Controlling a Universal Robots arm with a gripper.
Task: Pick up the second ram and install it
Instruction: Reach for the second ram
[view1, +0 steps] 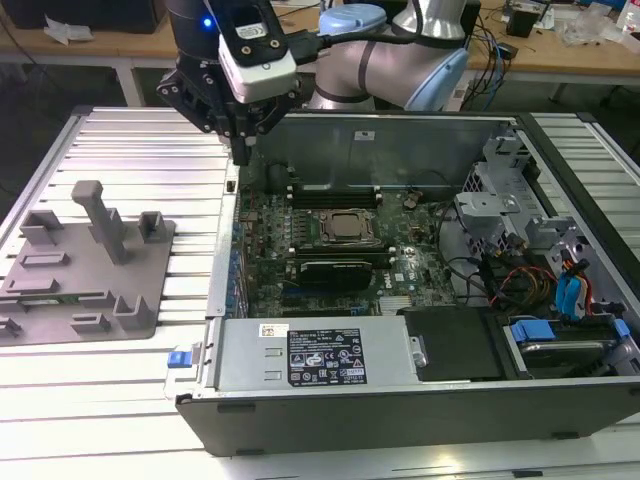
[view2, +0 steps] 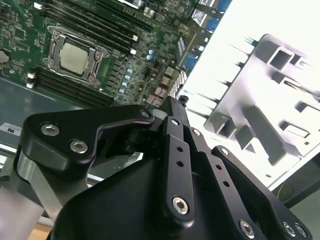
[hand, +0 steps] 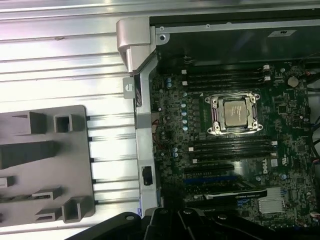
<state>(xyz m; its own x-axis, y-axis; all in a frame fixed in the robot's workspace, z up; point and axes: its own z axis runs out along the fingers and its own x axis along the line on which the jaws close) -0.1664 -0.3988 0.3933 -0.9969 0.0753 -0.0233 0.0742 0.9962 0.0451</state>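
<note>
Exterior view shows the second ram as a thin green strip.

Pincer cropped in second wrist view, gray fixture tray cropped at exterior view's left

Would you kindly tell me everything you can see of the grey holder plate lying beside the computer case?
The grey holder plate is a matte, plastic-looking slab with moulded features: one tall post, several small square sockets and low slotted blocks. It lies flat on the ribbed metal table, on the exterior view's left of the open computer case and apart from it. Only the table and the second ram touch it. Its slots hold the second ram.
</note>
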